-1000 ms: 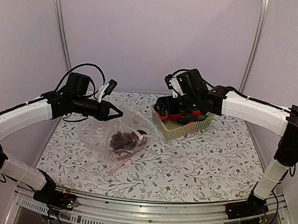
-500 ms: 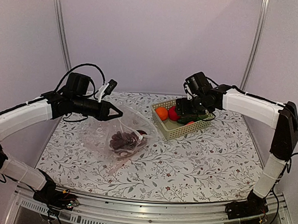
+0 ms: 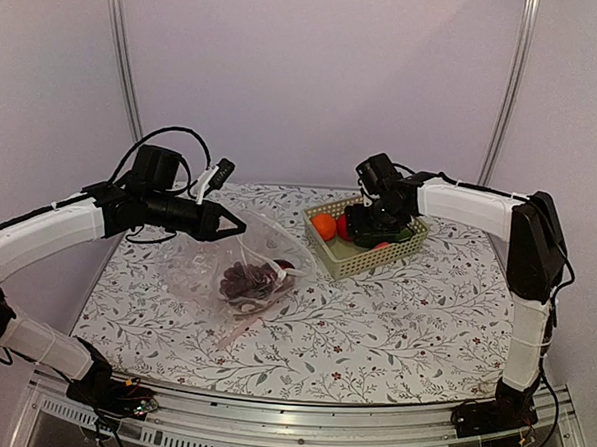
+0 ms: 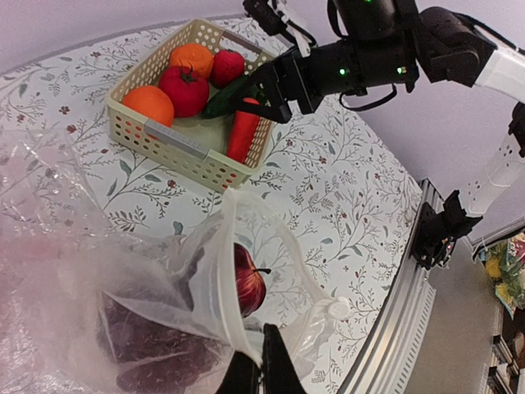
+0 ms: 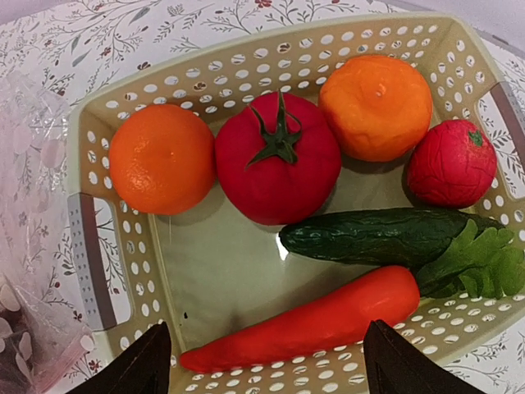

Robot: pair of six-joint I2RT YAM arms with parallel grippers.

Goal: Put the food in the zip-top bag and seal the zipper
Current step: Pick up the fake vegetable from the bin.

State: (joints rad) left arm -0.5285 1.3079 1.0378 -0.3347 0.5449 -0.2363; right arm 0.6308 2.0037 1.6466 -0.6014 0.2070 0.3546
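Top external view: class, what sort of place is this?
Probably a robot test booth, not a kitchen: left arm and right arm bolted at a table, plain walls, toy produce in a basket.

The basket (image 5: 246,49) is cream with grey handles. In it the orange fruits (image 5: 161,158) are bright orange, the tomato (image 5: 277,160) is red with a green stalk, the cucumber (image 5: 369,236) is dark green and the carrot (image 5: 312,322) is red-orange. The tablecloth (image 4: 344,205) is white with a pattern of grey-green twigs and small red flowers. The zip-top bag (image 4: 74,271) is clear with white dots. Inside it the grapes (image 4: 139,345) are dark purple and the apple (image 4: 248,279) is red.
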